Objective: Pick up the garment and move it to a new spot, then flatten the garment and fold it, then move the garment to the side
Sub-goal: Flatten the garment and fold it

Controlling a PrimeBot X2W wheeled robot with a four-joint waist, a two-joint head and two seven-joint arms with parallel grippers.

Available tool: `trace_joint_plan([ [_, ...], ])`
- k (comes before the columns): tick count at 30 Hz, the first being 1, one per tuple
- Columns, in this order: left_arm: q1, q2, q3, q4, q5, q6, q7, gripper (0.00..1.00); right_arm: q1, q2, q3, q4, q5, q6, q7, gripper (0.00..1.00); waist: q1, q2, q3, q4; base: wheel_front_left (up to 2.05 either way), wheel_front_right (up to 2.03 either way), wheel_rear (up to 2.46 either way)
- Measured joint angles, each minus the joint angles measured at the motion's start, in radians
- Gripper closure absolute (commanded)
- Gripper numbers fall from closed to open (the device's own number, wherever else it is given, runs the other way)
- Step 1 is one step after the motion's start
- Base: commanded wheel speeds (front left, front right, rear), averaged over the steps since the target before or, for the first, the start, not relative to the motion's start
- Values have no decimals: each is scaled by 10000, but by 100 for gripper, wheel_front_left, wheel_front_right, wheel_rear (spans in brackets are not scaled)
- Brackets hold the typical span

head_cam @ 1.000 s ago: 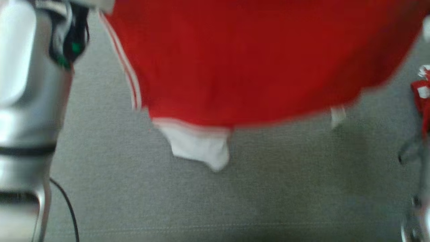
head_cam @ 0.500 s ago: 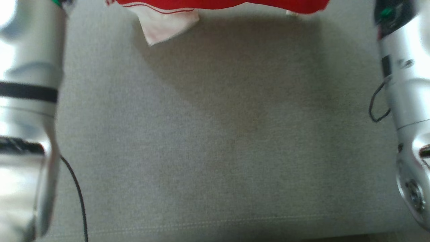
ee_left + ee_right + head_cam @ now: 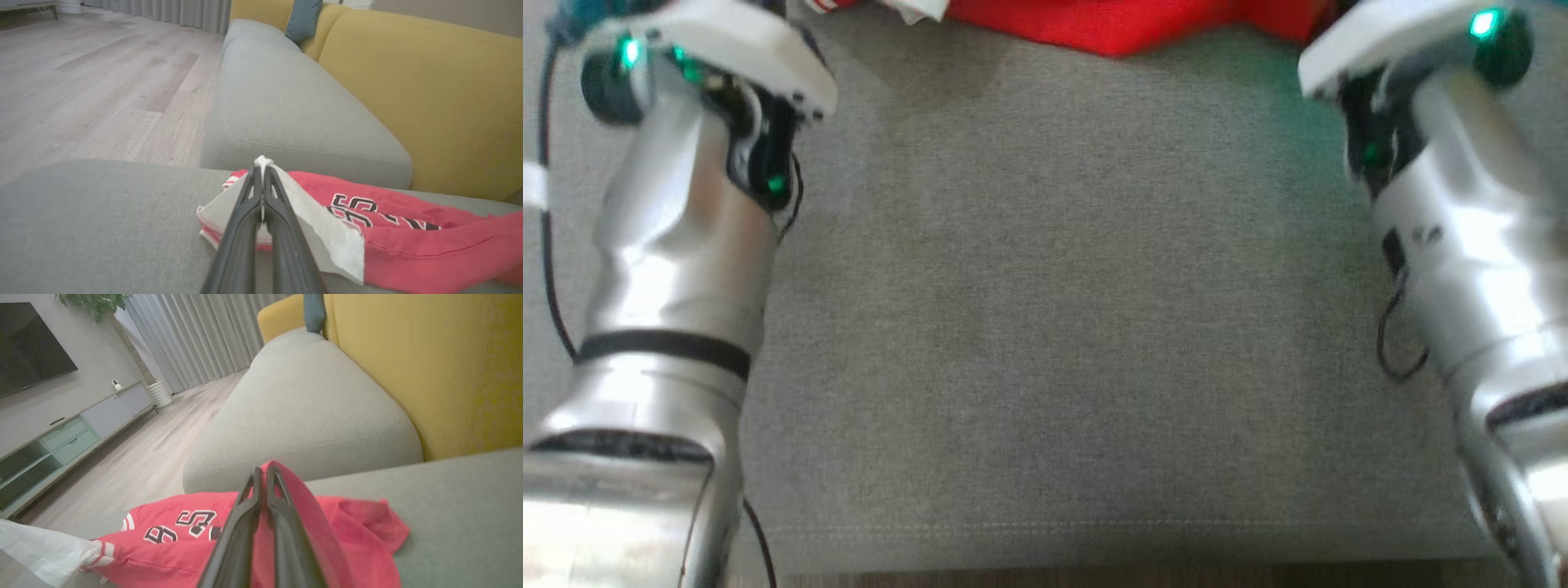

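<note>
Room: wooden floor (image 3: 81,81), low TV cabinet (image 3: 61,437).

Sofa: yellow backrest (image 3: 429,102); the grey seat cushion (image 3: 1045,327) is our work surface, flat woven cloth.

Garment (image 3: 408,241): red jersey with a white sleeve, slumped on the far part of the cushion, ahead of both forearms. Its long axis runs left to right across us.

Left gripper (image 3: 262,163): fingers together, pinching the white sleeve edge. Right gripper (image 3: 263,471): fingers together, pinching a red fold at the opposite end.

We judge neither arm nearer. Flattening likely means drawing both ends apart along that axis.
</note>
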Motion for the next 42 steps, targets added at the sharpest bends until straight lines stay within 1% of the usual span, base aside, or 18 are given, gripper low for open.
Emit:
trace_joint_plan([
  [2,369,-10,155,-10,2,-31,0,100,559,-19,44,-151,343,0,-40,100,-2,0,-73,50,0,0,0],
  [5,1206,-58,458,-385,-48,-86,2,100,1627,-290,153,-637,688,0,-86,100,-3,0,-275,96,0,0,0],
  [10,3307,-61,817,-1726,-82,-171,2,100,3767,-719,196,-1929,920,0,-88,100,-4,1,-805,108,0,0,0],
  [14,5408,100,1066,-3133,-69,-173,2,100,5702,-757,249,-2846,1126,0,-88,100,-5,1,-1353,44,0,0,0],
  [16,6428,201,1189,-3852,-69,-136,4,100,6545,-867,222,-3243,1147,0,-67,100,-5,1,-1630,17,0,0,0],
  [18,7431,291,1189,-4575,-67,13,27,100,7293,-913,98,-3714,1156,0,-8,100,-5,1,-1907,0,0,0,0],
  [21,8896,405,1185,-5906,-69,316,516,100,8221,-978,-255,-4439,1066,0,372,100,-5,1,-2294,-3,0,0,0],
  [25,10663,512,1175,-7938,-73,844,1505,100,9526,-1162,-1141,-5478,589,0,1166,100,-5,1,-2749,44,0,0,0],
  [28,11846,575,1137,-9413,-75,1231,2374,100,10570,-1141,-1862,-6376,138,0,1921,100,-5,1,-3021,69,0,0,0],
  [30,12560,662,1087,-10307,-77,1444,2932,100,11193,-1018,-2383,-7056,-186,0,2474,100,-5,1,-3173,75,0,0,0],
  [34,13589,773,836,-11701,-102,1789,3969,100,12256,-525,-3327,-8345,-848,0,3632,100,-5,1,-3417,92,0,0,0],
  [38,14175,874,732,-12680,-178,1944,4679,100,13080,-61,-3994,-9488,-1513,0,4667,100,-5,1,-3558,112,0,0,0],
  [42,14181,1131,717,-13072,-176,1964,5068,100,13380,328,-4449,-10287,-1848,0,5473,100,-5,1,-3503,116,0,0,0],
])
